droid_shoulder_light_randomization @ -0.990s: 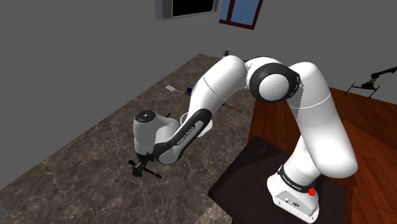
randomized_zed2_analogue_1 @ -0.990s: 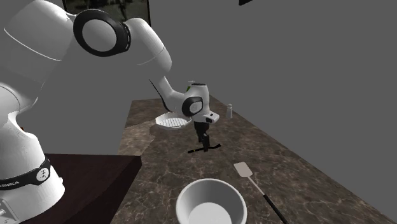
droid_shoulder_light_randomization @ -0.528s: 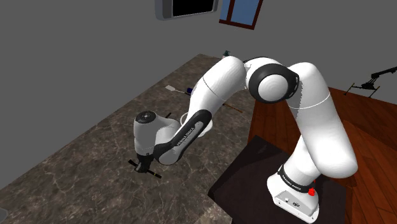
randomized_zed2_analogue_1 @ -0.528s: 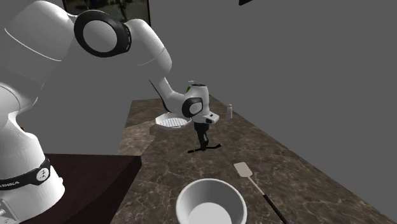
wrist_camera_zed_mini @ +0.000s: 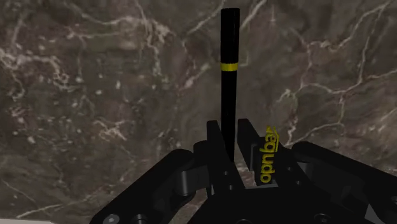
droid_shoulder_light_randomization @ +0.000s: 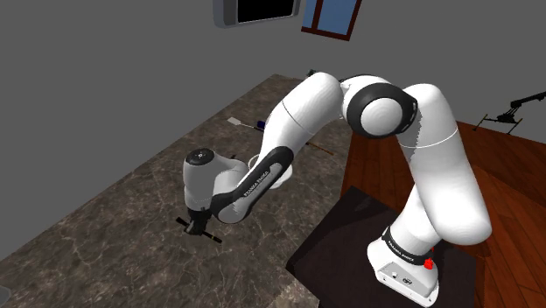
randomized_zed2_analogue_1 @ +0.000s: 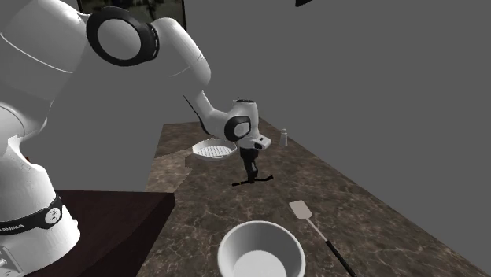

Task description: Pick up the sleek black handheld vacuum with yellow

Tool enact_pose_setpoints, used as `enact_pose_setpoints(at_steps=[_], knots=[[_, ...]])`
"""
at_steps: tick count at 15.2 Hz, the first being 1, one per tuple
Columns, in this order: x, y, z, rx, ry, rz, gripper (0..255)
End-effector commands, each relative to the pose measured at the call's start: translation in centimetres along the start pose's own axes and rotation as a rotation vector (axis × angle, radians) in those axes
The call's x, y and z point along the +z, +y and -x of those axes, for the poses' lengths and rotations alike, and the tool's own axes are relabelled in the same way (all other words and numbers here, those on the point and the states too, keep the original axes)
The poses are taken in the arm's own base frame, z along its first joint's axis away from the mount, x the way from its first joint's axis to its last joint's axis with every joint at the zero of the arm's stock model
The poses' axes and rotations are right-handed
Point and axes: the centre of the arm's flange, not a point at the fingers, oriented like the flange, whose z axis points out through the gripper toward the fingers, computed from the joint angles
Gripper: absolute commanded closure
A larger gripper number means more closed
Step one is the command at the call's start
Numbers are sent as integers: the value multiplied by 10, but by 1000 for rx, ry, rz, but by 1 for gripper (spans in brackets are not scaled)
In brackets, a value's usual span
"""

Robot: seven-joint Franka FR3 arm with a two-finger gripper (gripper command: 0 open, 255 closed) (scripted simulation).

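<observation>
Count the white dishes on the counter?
2: a bowl at the second exterior view's bottom edge; a perforated dish farther back, beside the arm. The arm may hide others.

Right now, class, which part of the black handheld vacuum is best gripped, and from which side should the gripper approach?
Grip the slim black shaft of the handheld vacuum, the one with the yellow band, coming from above. The shaft runs level with the marbled counter and is narrow enough to fit between the fingers; the gripper clasps it there, across its length.
</observation>
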Motion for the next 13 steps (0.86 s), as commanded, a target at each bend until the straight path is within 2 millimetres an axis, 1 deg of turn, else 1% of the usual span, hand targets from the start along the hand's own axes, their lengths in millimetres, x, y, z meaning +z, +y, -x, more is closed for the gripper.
enact_pose_setpoints(at_steps=[1, 11, 13], knots=[[-11, 0, -1, 0, 0, 0, 255], [-64, -1, -5, 0, 0, 0, 255], [-65, -1, -5, 0, 0, 0, 255]])
